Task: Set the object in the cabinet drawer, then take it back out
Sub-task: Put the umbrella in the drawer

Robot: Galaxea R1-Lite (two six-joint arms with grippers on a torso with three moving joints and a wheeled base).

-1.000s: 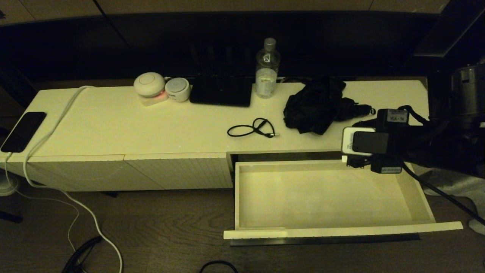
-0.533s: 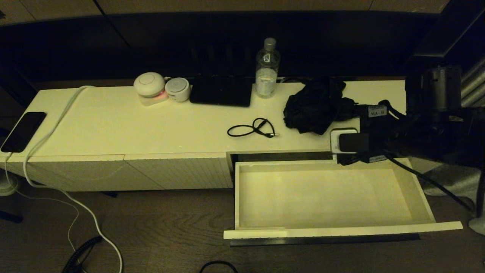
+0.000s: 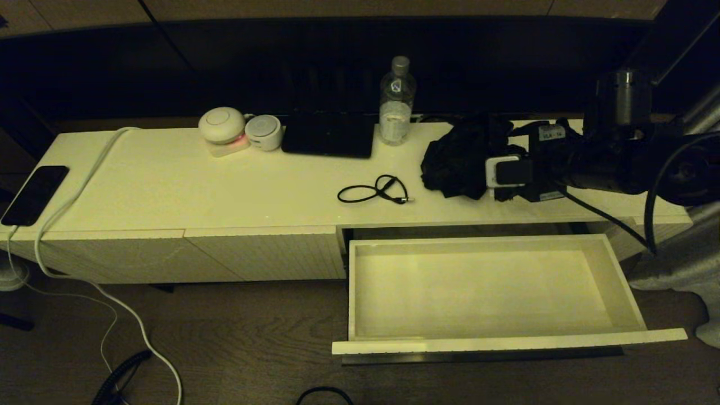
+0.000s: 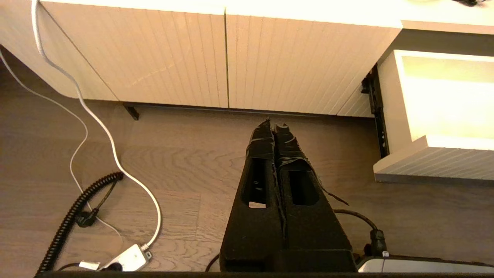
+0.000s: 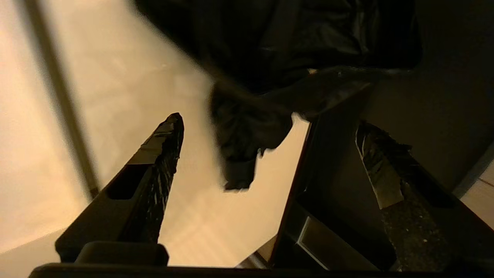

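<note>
Black umbrella [image 3: 461, 160] lay crumpled on cabinet top [image 3: 225, 185], just ahead of right gripper [image 5: 270, 127]; jaws spread wide, holding nothing. Drawer [image 3: 619, 281] stood pulled out. Left gripper [image 4: 274, 129] parked low, jaws pressed together.

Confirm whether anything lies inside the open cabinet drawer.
No. The cabinet drawer stands pulled out, and the head view shows only its bare white floor.

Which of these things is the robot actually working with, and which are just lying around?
In use: open drawer, crumpled black cloth, right gripper open beside it.

Lying about: water bottle, black cable loop, phone, two round white gadgets, dark tablet.
</note>
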